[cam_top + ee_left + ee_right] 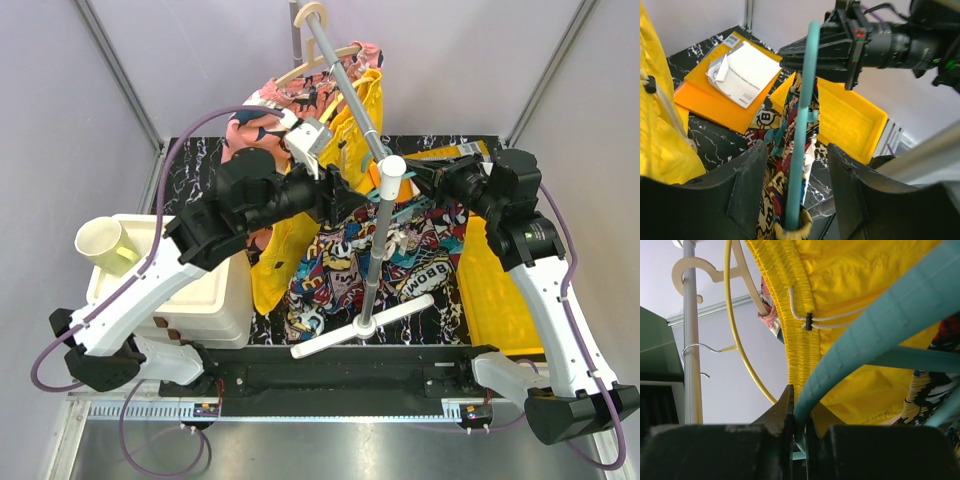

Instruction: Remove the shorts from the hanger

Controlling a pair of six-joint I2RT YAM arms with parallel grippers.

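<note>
While the right claw (799,407) pinches the teal hanger (880,335), the left claw (797,162) gapes wide astride the comic-print shorts (771,145), which it probably must grip next and pull free.

A: Is any writing legible?
B: The multicolour comic-print fabric shorts (420,262) carry lettering like "BOOM", upside down in the overhead view, plus a circled letter "B". Print on the white paper sheet (747,70) is too small to read.
</note>
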